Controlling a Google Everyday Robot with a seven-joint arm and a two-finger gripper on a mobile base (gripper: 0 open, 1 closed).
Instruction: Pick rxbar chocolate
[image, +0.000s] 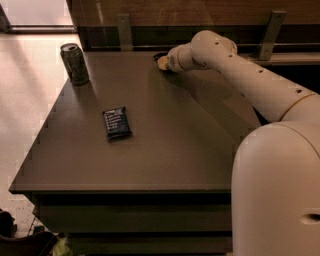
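My gripper (161, 61) is at the far edge of the dark table (170, 150), at the end of the white arm that reaches in from the right. A small dark shape (159, 54) lies right at the gripper's tip by the table's back edge. It may be the rxbar chocolate, but I cannot tell. A dark blue bar wrapper with white text lines (117, 122) lies flat on the left middle of the table, well apart from the gripper.
A dark drink can (74, 63) stands upright at the far left corner of the table. A wooden wall with metal brackets (124, 30) runs behind the table. My white base (277, 195) fills the lower right.
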